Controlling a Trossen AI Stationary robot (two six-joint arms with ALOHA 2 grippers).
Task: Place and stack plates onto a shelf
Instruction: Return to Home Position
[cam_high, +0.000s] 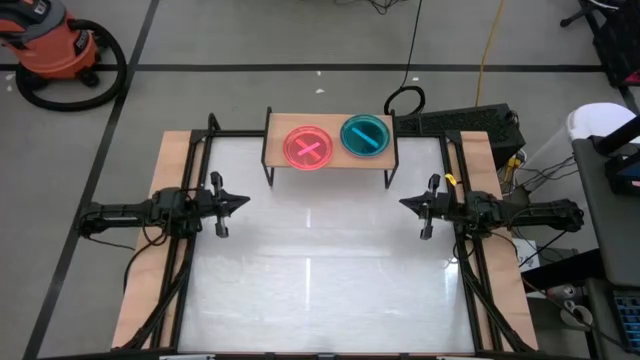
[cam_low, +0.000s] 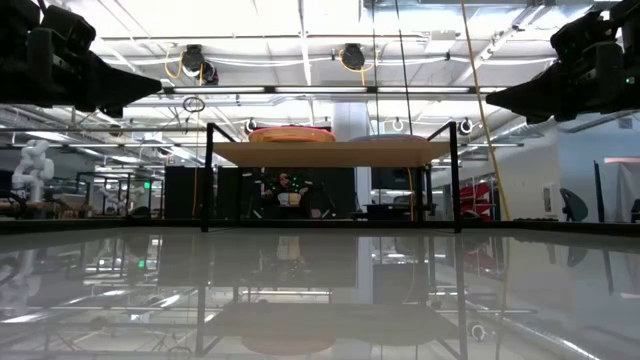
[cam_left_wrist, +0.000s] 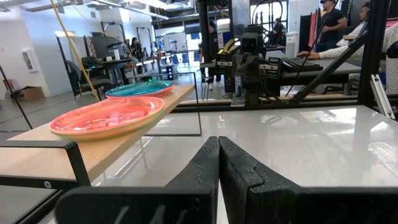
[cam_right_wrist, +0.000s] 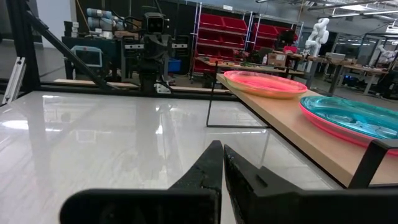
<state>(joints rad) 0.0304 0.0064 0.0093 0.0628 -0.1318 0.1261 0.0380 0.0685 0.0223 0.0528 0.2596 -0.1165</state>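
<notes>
left to right, high view. left arm (cam_high: 150, 212): lies over the left edge of the bench (cam_high: 320, 270), pointing inward. the left jaws are clenched on nothing, fingers (cam_left_wrist: 208, 168) meeting along their length, well apart from the shelf (cam_high: 275, 130).

shelf: stands at the far middle of the bench and carries every one of the plates in view, in two piles side by side, not touching. pink-topped stack (cam_high: 308, 148): on the left half of the board, with an orange rim and a greenish one showing beneath the top plate in the left wrist view. blue-topped stack (cam_high: 365, 137): on the right half, nearer the far edge, with a pink rim showing beneath. how many plates each pile holds cannot be told.

right arm (cam_high: 500, 212): mirrors the left over the right edge of the bench. the right jaws are likewise clenched and empty, fingers (cam_right_wrist: 214, 165) pressed together, well apart from the shelf.

handling, as a judgement: the plates look thin, light and fairly stiff, with a glossy surface likely to slip. the raised rim is the place to take hold, one finger above and one below. a nested plate may drag its neighbour along when lifted, and a light pile could slide on the smooth board if nudged.
</notes>
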